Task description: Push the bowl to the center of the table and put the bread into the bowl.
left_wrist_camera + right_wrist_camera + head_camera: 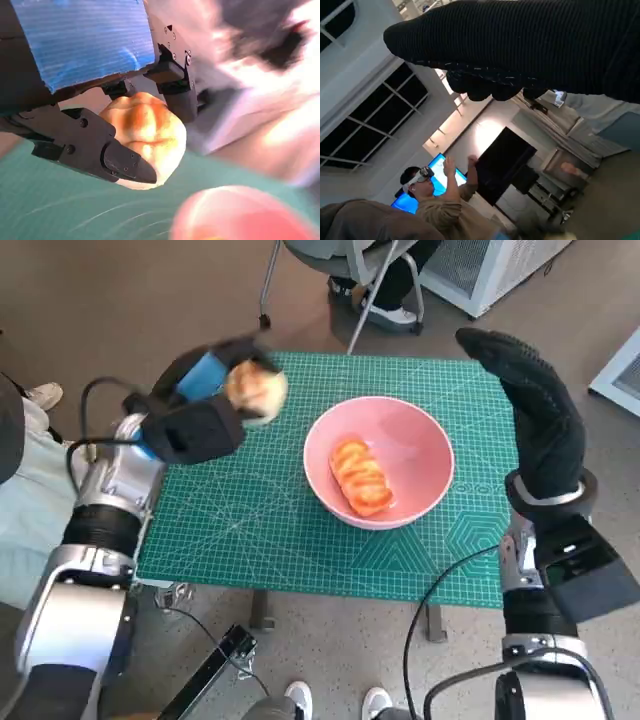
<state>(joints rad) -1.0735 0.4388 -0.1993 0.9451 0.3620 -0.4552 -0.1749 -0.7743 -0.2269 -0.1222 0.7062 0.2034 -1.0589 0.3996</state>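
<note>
Fingers (125,167) of the left hand (195,415) closed around a pale, golden-brown bread roll (145,140), held above the green tabletop (250,530) just beside the pink bowl (425,445). The bowl stands near the middle of the tabletop and contains an orange-striped bread piece (360,477). Right hand (530,410) raised beside the bowl, fingers extended and together, holding nothing

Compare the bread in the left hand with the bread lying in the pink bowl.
The pale, rounded bread roll is held off the table by the blue-taped black left hand; the orange-glazed, elongated bread lies inside the pink round bowl. The roll is lumpy and compact with a golden-brown patch; the bowl's piece is ridged and evenly darker. Both look like baked bread.
</note>
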